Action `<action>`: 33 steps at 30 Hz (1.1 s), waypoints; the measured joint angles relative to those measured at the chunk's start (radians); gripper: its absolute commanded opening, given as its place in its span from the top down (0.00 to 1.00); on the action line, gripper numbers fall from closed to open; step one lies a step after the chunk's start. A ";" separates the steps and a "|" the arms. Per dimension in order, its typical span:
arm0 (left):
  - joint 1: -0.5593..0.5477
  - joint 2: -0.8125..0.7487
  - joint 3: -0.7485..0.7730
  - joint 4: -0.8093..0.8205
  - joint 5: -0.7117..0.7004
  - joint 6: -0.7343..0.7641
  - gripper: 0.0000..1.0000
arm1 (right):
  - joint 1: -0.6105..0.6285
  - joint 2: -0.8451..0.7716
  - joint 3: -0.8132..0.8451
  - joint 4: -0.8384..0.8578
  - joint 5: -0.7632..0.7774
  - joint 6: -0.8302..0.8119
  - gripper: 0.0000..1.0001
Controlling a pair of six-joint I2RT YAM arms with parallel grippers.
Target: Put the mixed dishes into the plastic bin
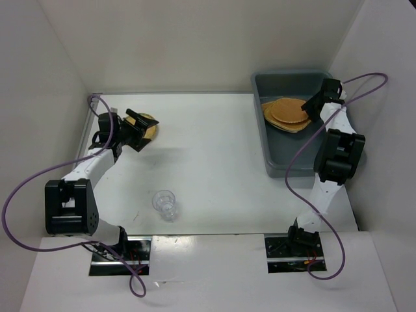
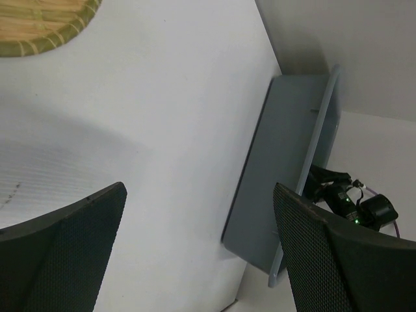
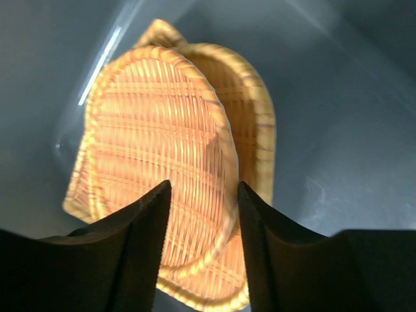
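Note:
The blue-grey plastic bin [image 1: 260, 136] stands at the table's far right. Three tan woven plates lie stacked inside it [image 1: 287, 114]. My right gripper [image 1: 315, 107] hangs over them, open; in the right wrist view [image 3: 203, 188] the rim of the upper round plate [image 3: 156, 130] runs between the fingers without touching them, over a second plate [image 3: 253, 117]. Another woven plate [image 1: 149, 125] lies at the far left of the table, and my left gripper [image 1: 138, 133] is open just beside it. A small clear ribbed cup [image 1: 164, 203] stands near the front.
White walls enclose the table on the left, back and right. The left wrist view shows the plate's edge [image 2: 39, 26] at top left and the bin's side [image 2: 292, 162] across the white tabletop. Purple cables loop from both arms.

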 measured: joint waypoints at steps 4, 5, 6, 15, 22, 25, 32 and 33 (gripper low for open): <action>0.025 -0.003 -0.006 -0.012 -0.041 0.017 0.00 | -0.002 -0.013 -0.003 -0.043 0.035 -0.008 0.46; 0.034 -0.003 -0.007 -0.018 -0.055 0.023 0.00 | -0.002 -0.027 -0.008 -0.055 0.051 -0.011 0.44; 0.043 -0.003 -0.008 -0.022 -0.073 0.030 0.00 | -0.002 -0.045 -0.016 -0.068 0.067 -0.015 0.44; 0.104 -0.006 -0.029 -0.048 -0.291 0.085 0.00 | -0.005 -0.455 -0.150 -0.076 0.102 -0.051 0.38; 0.123 0.035 -0.049 -0.013 -0.449 0.093 0.05 | 0.077 -0.767 -0.213 -0.033 0.018 -0.051 0.38; 0.125 0.053 -0.084 0.002 -0.522 0.069 0.07 | 0.101 -0.814 -0.230 -0.043 -0.011 -0.053 0.38; 0.142 0.140 -0.156 0.076 -0.614 -0.014 0.12 | 0.100 -0.838 -0.253 -0.106 -0.025 -0.053 0.38; 0.142 0.153 -0.159 0.089 -0.620 -0.025 0.12 | 0.100 -0.838 -0.253 -0.115 -0.028 -0.053 0.38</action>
